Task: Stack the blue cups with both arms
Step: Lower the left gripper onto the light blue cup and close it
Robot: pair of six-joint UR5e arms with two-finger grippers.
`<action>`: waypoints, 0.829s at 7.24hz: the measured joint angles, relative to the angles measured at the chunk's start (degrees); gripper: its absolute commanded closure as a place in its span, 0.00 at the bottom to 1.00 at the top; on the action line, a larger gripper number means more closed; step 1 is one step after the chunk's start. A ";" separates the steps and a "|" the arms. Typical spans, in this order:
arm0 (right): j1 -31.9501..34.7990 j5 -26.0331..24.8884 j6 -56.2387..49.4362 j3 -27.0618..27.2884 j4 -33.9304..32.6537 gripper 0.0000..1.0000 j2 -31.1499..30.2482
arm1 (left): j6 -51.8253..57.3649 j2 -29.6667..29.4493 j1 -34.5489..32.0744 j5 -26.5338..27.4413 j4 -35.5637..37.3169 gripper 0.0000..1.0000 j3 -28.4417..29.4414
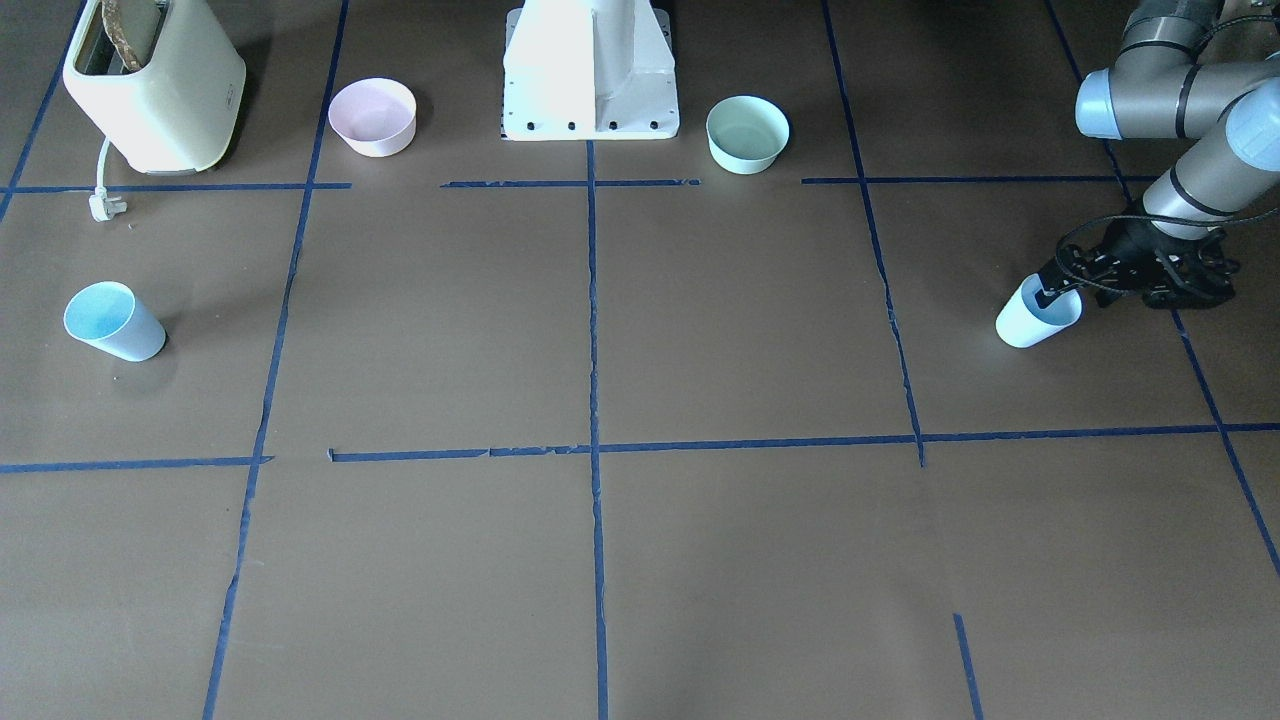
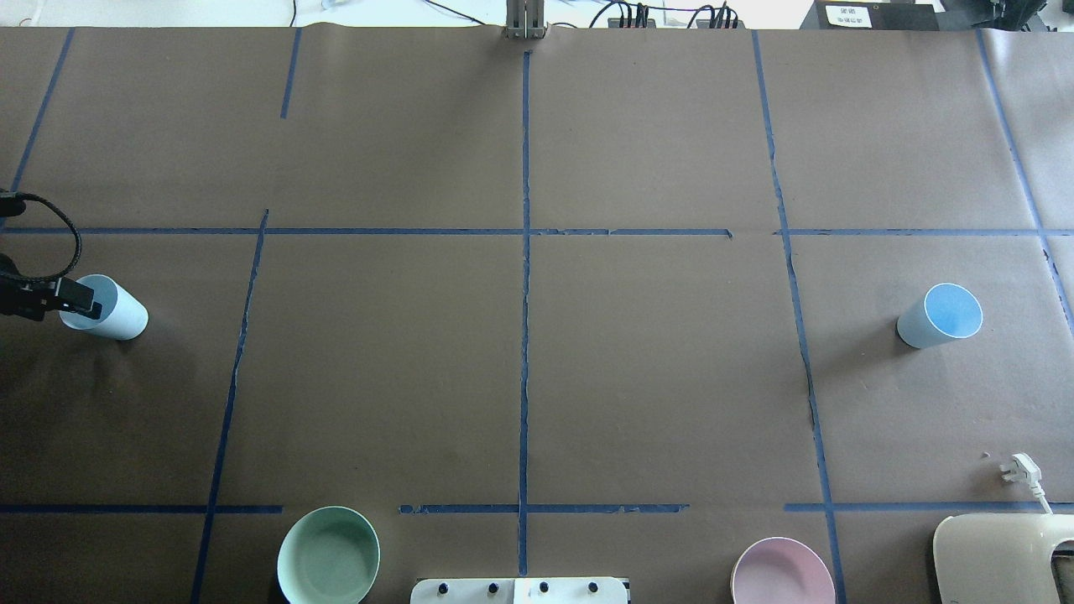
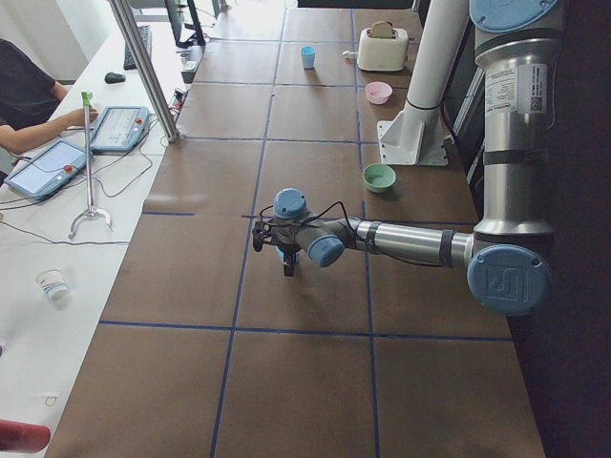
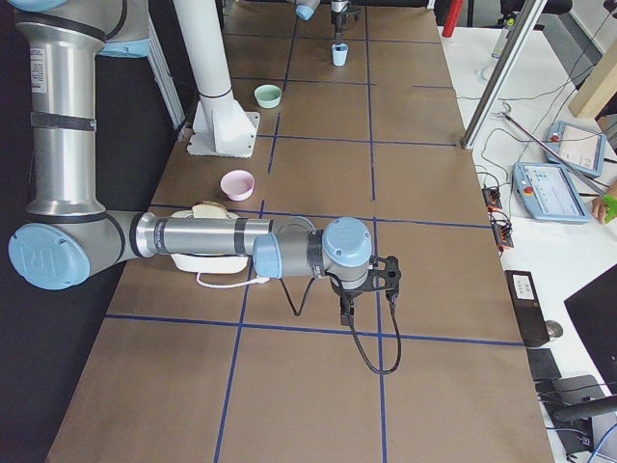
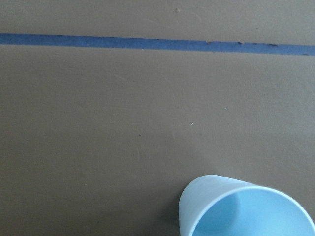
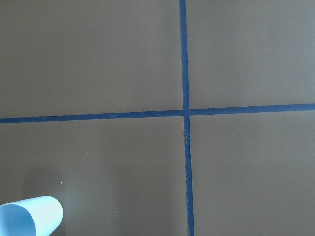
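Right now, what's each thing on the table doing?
Left cup, upright, left gripper at its rim, grip unclear.
Right cup, upright, empty, untouched.
Pink bowl, upright, empty.
Green bowl, upright, empty.
Toaster, unplugged, plug lying loose.
Right gripper, hovering, open.

left blue cup (image 1: 1020, 326): upright, table's left edge | right blue cup (image 1: 113, 322): upright, right side
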 measured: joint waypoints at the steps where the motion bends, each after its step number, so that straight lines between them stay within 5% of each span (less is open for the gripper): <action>1: 0.00 0.00 0.02 0.09 -0.01 0.00 -0.01 | -0.52 -0.67 0.02 -0.16 0.21 0.98 0.19; 6: -0.60 1.00 2.29 1.07 0.07 0.00 0.44 | -1.05 -3.23 -1.09 -7.52 5.84 1.00 -3.34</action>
